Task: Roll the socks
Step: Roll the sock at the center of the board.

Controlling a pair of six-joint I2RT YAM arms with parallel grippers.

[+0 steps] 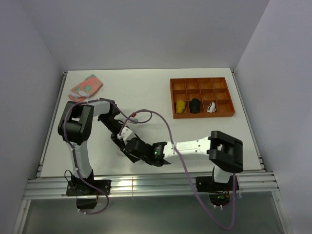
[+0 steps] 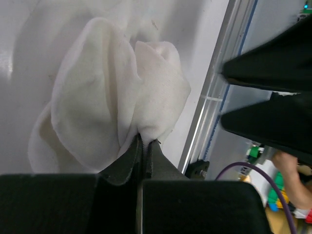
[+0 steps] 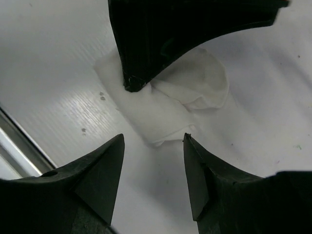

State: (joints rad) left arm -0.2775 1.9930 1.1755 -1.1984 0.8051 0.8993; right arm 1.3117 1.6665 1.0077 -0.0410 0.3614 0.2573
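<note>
Right end effector (image 3: 153, 139): two dark fingers at the bottom of the frame, jaws spread apart, nothing between them.
White sock (image 3: 168, 109): crumpled and partly folded, lying on the table (image 3: 53, 53) just past the fingertips.
Left end effector (image 3: 132, 84): dark, enters from above, tip pressed on the sock's fabric.
Table edge: metal rail (image 3: 17, 141) at lower left.

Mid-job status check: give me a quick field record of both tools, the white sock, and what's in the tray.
left tool: shut, pinching an edge of the white sock
right tool: open, poised over the same sock
white sock: bunched and loose on the table near its front edge, not rolled
tray: far right; holds a yellow bundle, a black bundle and a striped bundle, one per compartment
pink patterned socks: far left corner, away from both tools
</note>
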